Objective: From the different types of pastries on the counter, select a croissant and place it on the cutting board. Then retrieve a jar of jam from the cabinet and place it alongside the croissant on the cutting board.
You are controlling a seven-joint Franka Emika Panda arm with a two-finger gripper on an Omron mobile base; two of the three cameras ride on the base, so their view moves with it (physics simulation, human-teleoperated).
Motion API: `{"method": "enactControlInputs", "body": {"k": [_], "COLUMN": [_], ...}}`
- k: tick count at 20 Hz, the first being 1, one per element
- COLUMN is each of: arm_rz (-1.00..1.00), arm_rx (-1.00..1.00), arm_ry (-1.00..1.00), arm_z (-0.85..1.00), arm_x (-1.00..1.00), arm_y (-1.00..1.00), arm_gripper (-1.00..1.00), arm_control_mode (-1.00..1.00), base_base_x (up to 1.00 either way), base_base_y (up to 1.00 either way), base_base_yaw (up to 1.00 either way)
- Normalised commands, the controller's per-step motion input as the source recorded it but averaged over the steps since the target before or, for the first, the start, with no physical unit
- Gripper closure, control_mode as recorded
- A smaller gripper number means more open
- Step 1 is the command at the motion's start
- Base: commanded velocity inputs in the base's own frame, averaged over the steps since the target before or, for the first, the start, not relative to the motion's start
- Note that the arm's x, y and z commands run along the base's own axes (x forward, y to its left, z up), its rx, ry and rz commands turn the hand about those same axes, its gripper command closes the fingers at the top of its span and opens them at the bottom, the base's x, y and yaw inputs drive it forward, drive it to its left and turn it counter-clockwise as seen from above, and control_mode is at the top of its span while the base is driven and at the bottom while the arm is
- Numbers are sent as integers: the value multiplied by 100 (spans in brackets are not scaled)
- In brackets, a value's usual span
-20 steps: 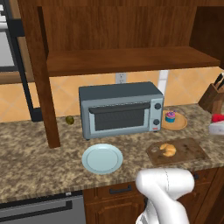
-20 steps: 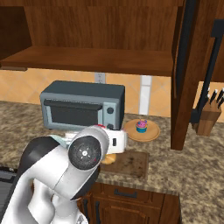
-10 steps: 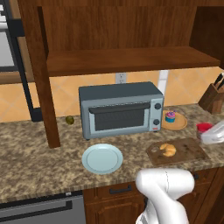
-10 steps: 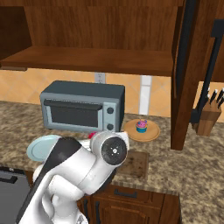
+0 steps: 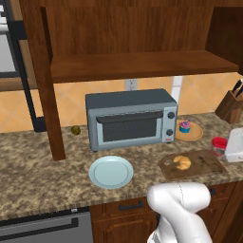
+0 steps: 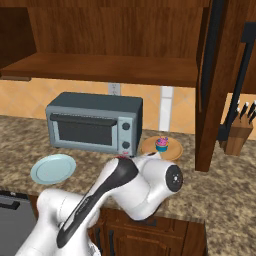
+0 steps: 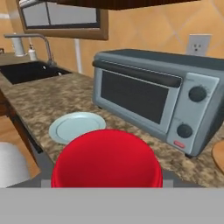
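Observation:
The croissant (image 5: 181, 162) lies on the left half of the dark cutting board (image 5: 204, 164) on the granite counter (image 5: 38, 180). Just past the board's right end is the jar of jam (image 5: 219, 144), red lid up, with my gripper (image 5: 227, 146) shut on it from the right. In the hand view the jar's red lid (image 7: 107, 164) sits large between my fingers. Whether the jar touches the counter I cannot tell. The pink-frosted cupcake (image 5: 184, 126) stands on a tan plate (image 5: 193, 133) behind the board. The cabinet (image 5: 137, 64) shelf hangs above.
A grey toaster oven (image 5: 130, 117) stands at the back, with a light-blue plate (image 5: 111, 172) in front of it. A knife block (image 5: 231, 105) is at the far right. A sink (image 7: 26, 70) with a faucet lies beyond the plate. My arm (image 6: 145, 182) hides the board from the right.
My hand with the jar has come leftward and a little lower, from the right edge to beside the board's right end. The arm's elbow has swung right.

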Motion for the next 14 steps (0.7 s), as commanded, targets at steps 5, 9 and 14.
{"method": "enactControlInputs", "body": {"k": [5, 9, 14], "arm_rz": [17, 14, 13], "arm_rx": [-4, -4, 0], "arm_ry": [0, 0, 0], "arm_z": [-26, -42, -50], "arm_x": [23, 33, 27], "arm_y": [-10, 0, 0], "arm_gripper": [100, 100, 100], "arm_control_mode": [-100, -100, -100], "base_base_x": [0, 0, 0], "base_base_y": [0, 0, 0], "base_base_yaw": [0, 0, 0]}}
